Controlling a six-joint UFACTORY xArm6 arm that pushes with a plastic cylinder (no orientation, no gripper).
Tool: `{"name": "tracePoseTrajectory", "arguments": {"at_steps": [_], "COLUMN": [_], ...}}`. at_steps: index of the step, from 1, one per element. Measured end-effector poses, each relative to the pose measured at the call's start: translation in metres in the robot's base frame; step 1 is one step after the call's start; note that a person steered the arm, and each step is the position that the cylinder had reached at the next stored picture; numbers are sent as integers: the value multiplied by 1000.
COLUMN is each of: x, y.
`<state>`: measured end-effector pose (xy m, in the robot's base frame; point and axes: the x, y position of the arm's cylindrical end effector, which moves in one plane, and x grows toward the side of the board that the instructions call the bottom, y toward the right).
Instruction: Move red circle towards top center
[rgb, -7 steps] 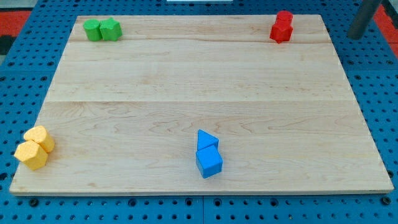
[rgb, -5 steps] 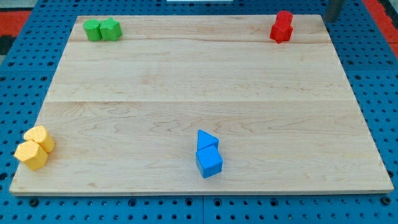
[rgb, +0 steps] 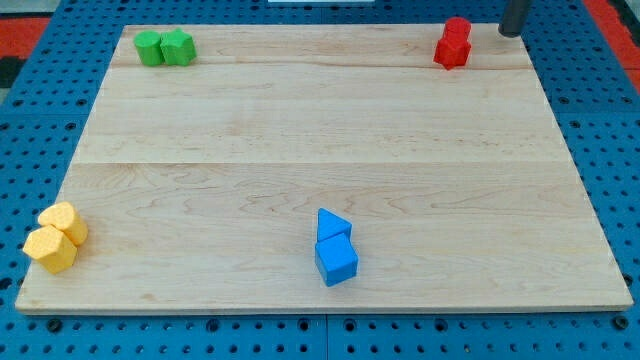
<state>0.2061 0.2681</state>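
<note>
The red circle (rgb: 458, 28) stands at the board's top right corner, touching a second red block (rgb: 450, 50) just below it. My tip (rgb: 511, 33) is at the view's top right, a short way right of the red circle and apart from it. The rod rises out of the top of the view.
Two green blocks (rgb: 164, 47) sit together at the top left. Two yellow blocks (rgb: 55, 238) sit at the bottom left. A blue triangle (rgb: 332, 225) touches a blue cube (rgb: 337, 261) at the bottom centre. The wooden board (rgb: 320, 150) lies on a blue pegboard.
My rod has moved left along the top right edge, from beyond the board's corner to just right of the red circle. No block has moved.
</note>
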Motion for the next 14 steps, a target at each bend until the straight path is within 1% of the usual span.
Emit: {"name": "tracePoseTrajectory", "arguments": {"at_steps": [2,4,5,6,9,11,13,14], "x": [0,3,14,16,7,-8,-11,-6], "y": [-14,-53,-67,-74,-98,-166,-223,-225]}}
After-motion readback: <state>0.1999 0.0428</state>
